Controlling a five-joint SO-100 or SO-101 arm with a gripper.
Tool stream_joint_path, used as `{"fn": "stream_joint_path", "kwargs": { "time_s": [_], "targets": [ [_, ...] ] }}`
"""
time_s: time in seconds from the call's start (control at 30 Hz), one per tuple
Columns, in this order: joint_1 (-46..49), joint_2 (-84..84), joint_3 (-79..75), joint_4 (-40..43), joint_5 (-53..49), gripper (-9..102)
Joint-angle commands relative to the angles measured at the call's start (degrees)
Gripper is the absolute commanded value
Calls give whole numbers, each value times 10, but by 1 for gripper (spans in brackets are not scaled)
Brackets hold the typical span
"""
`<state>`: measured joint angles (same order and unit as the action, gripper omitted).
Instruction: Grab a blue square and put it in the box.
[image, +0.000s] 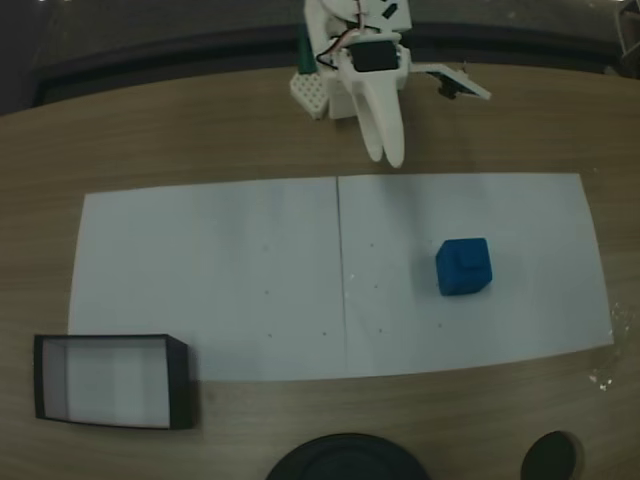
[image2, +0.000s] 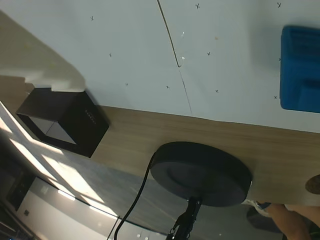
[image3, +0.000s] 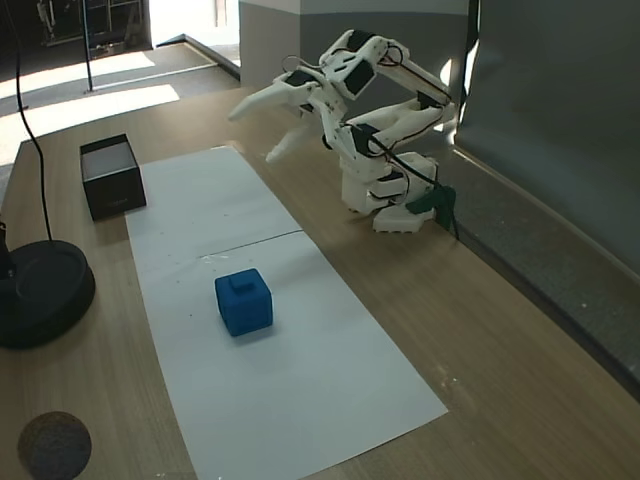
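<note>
While the small bright-blue cube with a raised stud on top (image: 463, 266) sits untouched on the white paper sheet (image: 220, 270), nothing of the task looks done: the grab, the carry and the drop all remain. In a fixed view from above, the white plastic two-finger gripper (image: 388, 152) hovers by the arm's base, at the far edge of the paper, its two fingers spread wide apart with nothing between them. The cube lies well apart from it, nearer the camera and a little to the right in that view, on the right half of the sheet. In a fixed view from the side the same gap shows, with the gripper (image3: 258, 126) raised above the wooden table (image3: 480, 330) and the cube (image3: 243, 301) resting on the paper below. The shallow black-walled box with a pale floor (image: 108, 381) stands empty off the paper's near left corner, well apart from the cube, beside a round black lamp base (image2: 201, 172).
</note>
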<state>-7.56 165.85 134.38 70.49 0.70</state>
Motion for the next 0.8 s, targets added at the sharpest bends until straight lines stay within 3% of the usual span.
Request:
{"fn": "stream_joint_path", "kwargs": {
  "time_s": [0.0, 0.13, 0.4, 0.77],
  "targets": [
    [-49, -143, -134, 25, 9, 38],
    [-121, -326, -255, 77, 13, 36],
    [-157, -582, -381, 163, -10, 37],
    [-187, -744, -488, 142, -9, 37]
  ]
}}
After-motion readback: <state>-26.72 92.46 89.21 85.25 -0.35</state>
